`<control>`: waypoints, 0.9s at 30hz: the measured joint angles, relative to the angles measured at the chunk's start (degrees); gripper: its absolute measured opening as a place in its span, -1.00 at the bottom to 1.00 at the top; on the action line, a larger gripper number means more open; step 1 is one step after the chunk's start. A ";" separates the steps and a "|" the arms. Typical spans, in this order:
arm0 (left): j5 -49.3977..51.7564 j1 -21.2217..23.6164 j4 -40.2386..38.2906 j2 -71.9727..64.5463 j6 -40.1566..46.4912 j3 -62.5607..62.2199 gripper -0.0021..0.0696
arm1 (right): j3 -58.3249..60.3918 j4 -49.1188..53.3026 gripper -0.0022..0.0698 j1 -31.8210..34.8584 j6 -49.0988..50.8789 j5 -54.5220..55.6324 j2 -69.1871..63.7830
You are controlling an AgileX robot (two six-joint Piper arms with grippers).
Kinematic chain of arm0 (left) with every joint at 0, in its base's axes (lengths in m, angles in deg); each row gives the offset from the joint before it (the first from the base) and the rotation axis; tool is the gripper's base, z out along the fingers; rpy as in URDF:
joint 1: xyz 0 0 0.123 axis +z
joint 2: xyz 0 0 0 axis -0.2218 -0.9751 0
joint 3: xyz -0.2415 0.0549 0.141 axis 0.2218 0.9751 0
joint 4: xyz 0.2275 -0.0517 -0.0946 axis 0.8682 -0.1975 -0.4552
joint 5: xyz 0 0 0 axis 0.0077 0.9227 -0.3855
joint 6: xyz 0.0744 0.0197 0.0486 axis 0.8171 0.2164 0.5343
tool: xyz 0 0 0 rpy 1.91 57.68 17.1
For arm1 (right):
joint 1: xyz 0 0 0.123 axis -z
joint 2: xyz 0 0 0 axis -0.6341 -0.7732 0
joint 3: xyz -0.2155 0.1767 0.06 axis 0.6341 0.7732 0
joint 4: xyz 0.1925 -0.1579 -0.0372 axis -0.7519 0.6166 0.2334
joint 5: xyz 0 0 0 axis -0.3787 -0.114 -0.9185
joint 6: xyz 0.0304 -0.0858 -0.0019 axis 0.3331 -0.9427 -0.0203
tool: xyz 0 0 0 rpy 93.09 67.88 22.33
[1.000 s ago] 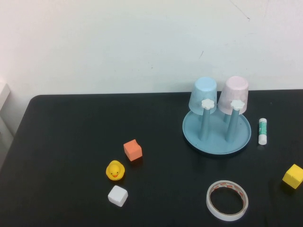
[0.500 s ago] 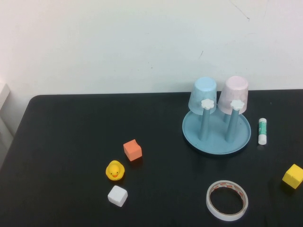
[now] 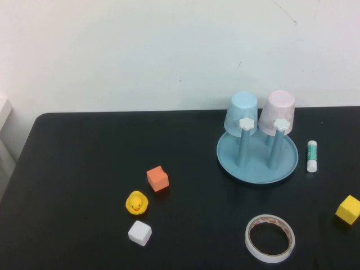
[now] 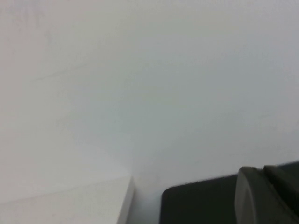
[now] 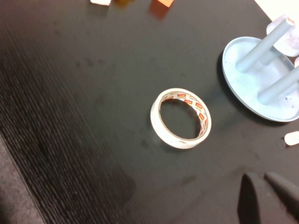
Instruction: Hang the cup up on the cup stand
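Cup [image 3: 278, 112]: pale pink, upside down on a back peg of the cup stand [image 3: 257, 163], well away from both claws; neither claw touches it.
Right claw [image 5: 271, 196]: closed and holding nothing; only its dark fingertips show at the edge of the right wrist view, hanging over the bare tabletop [image 3: 84, 169]; it does not appear in the high view.
Tape roll [image 5: 181, 117]: white ring lying flat, the thing nearest the right claw, apart from it.
Cup stand, from the right claw: farther out than the tape roll; a light blue round tray with upright blue pegs, two of them topped by white flower caps in the high view.
Blue cup [image 3: 242, 112]: inverted on the neighbouring peg, just beside the pink cup on its left in the high view.
Glue stick [image 3: 312, 156]: lies on the tabletop just beside the tray's right rim.
Yellow block [image 3: 348, 210]: near the tabletop's right edge.
Orange block [image 3: 158, 178], yellow duck [image 3: 136, 203], white block [image 3: 139, 233]: grouped together, well apart from the stand, far from the right claw.
Left claw [image 4: 268, 196]: closed, empty, raised and facing the white wall, with only a corner of the tabletop beyond it.
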 joint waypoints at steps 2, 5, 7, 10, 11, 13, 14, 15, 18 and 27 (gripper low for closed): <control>0.82 0.03 23.20 0.00 -22.44 0.93 -0.95 | 0.00 0.00 -0.94 0.00 0.00 0.00 0.00; 3.15 0.03 44.35 0.00 -48.92 2.08 -0.95 | 0.00 0.00 -0.94 0.00 0.00 0.00 0.00; 6.06 0.03 55.36 0.00 -60.61 2.08 -0.95 | 0.00 0.00 -0.94 0.00 0.00 0.00 0.00; 18.75 0.03 65.81 0.00 -75.14 2.08 -0.95 | 0.00 0.00 -0.94 0.00 0.00 0.00 0.00; 21.10 0.03 67.20 0.00 -76.79 2.08 -0.95 | 0.00 0.00 -0.94 0.00 0.00 0.00 0.00; 25.80 0.03 69.75 0.00 -80.45 2.08 -0.95 | 0.00 0.00 -0.94 0.00 0.00 0.00 0.00; 26.92 0.03 70.27 0.00 -81.71 2.08 -0.95 | 0.00 0.00 -0.94 0.00 0.00 0.00 0.00; 27.45 0.03 71.04 0.00 -83.20 2.08 -0.95 | 0.00 0.00 -0.94 0.00 0.00 0.00 0.00; 27.69 0.03 71.76 0.00 -85.29 1.97 -0.95 | 0.00 0.00 -0.94 0.00 0.00 0.00 0.00; 27.92 0.03 73.37 0.00 -87.35 1.97 -0.95 | 0.00 0.00 -0.94 0.00 0.00 0.00 0.00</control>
